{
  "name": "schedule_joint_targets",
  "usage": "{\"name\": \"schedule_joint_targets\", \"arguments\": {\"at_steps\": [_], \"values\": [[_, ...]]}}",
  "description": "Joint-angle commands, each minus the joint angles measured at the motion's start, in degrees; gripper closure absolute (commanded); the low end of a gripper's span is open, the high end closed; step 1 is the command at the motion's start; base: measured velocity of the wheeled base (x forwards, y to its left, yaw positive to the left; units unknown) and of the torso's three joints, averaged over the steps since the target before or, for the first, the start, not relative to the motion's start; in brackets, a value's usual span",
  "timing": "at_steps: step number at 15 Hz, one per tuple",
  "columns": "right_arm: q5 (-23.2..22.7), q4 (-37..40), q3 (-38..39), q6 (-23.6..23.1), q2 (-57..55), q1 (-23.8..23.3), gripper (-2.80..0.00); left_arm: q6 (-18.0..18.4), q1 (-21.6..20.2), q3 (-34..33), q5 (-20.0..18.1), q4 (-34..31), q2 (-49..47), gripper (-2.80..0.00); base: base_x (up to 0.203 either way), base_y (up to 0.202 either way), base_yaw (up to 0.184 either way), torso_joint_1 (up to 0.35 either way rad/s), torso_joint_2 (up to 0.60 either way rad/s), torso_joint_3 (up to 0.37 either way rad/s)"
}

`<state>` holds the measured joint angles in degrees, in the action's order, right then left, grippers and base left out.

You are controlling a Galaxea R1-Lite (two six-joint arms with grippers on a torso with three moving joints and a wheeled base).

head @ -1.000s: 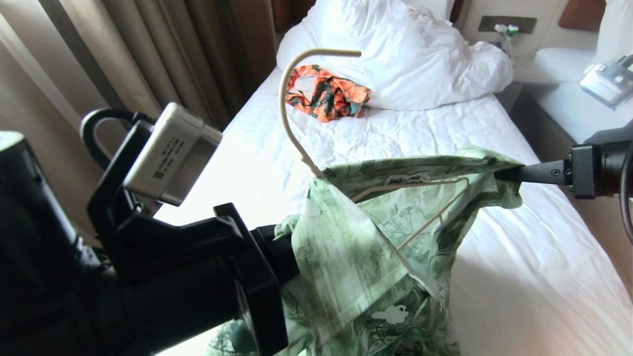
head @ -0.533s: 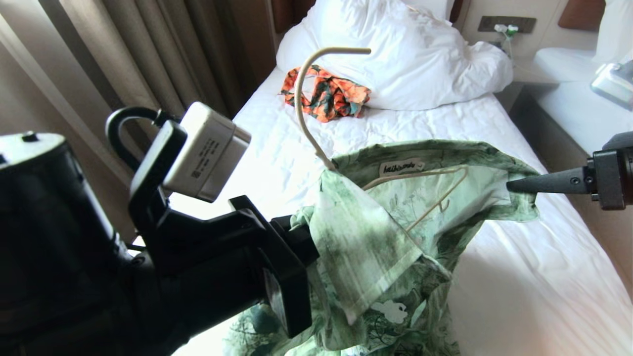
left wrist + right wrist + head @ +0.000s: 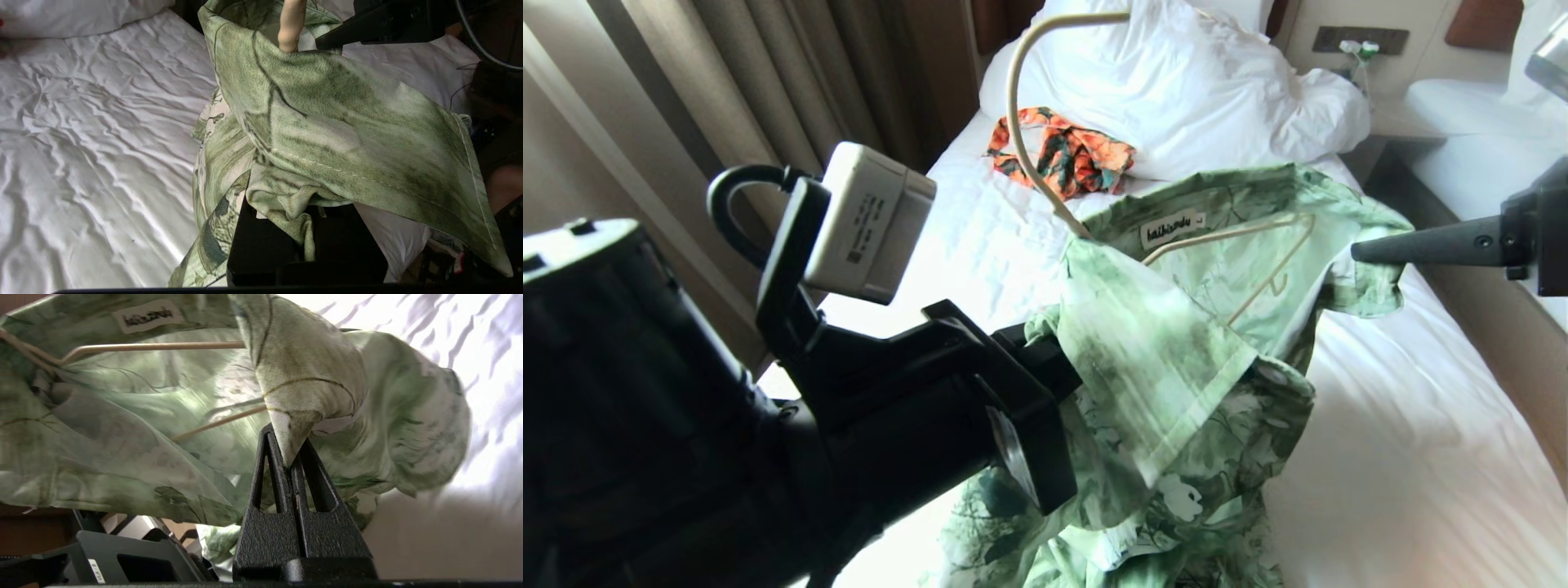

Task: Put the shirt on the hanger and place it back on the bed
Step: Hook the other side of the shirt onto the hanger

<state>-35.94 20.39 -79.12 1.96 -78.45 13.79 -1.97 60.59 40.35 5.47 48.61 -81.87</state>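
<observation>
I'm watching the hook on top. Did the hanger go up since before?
Yes. The hanger rose: its hook tip, earlier just above the orange garment, now is near the head view's top edge.

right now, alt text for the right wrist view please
The right gripper, jaws shut, pinches a fold of the shirt. The hanger shows inside the shirt near the neck label, with the bed beyond.

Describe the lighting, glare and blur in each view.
Head view: window light washes out the bed sheet; the left gripper is a dark silhouette. Left wrist view: even, soft light on the shirt. Right wrist view: sheet overexposed, shirt edges smeared around the right gripper.
</observation>
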Motion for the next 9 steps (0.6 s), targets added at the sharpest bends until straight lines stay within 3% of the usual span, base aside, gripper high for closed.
{"name": "schedule_joint_targets", "arguments": {"at_steps": [1, 4, 9], "values": [[-0.3, -0.4, -1.0, 0.5, -0.2, 1.1, 0.00, 0.0, 0.1, -0.7, 0.0, 3.4, -2.4, 0.00, 0.000, 0.000, 0.000, 0.000, 0.00, 0.000], [0.0, -5.5, -3.1, 2.0, -1.0, 6.7, 0.00, -0.1, 0.7, -1.7, 0.0, 6.1, -1.8, 0.00, 0.000, 0.000, 0.000, 0.000, 0.00, 0.000], [0.4, -6.0, -6.7, 2.2, -1.8, 15.5, 0.00, -1.2, 1.2, -2.3, 0.1, 8.6, -1.6, 0.00, 0.000, 0.000, 0.000, 0.000, 0.00, 0.000]]}}
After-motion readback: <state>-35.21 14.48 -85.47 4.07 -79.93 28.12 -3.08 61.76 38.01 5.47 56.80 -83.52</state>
